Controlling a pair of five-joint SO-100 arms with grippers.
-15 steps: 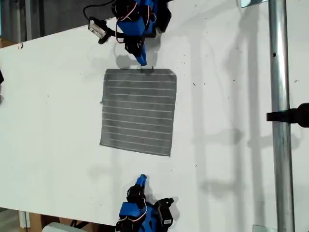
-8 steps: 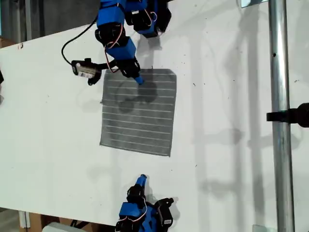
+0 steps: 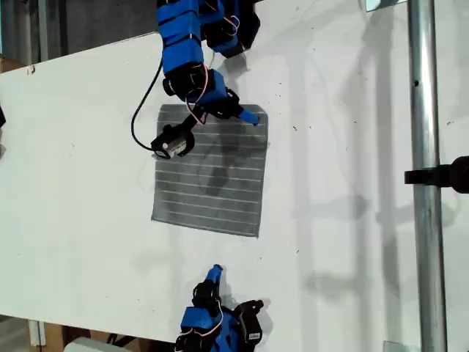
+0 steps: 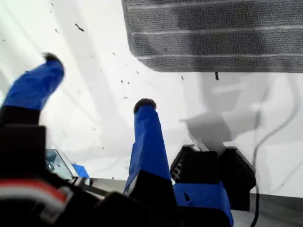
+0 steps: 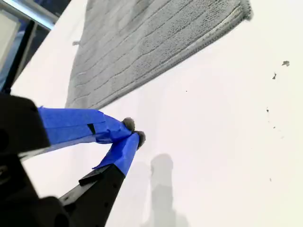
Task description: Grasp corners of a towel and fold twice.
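Swinging across from a moment ago, my first gripper is hovering with jaws spread over the towel lying flat on the table; we are keeping my second gripper closed, empty, beside it.

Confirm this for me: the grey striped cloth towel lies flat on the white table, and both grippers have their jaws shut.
One part is wrong. Only my second gripper has its jaws shut; my first gripper has them open, as the first wrist view shows. The grey striped cloth towel does lie flat on the white table.
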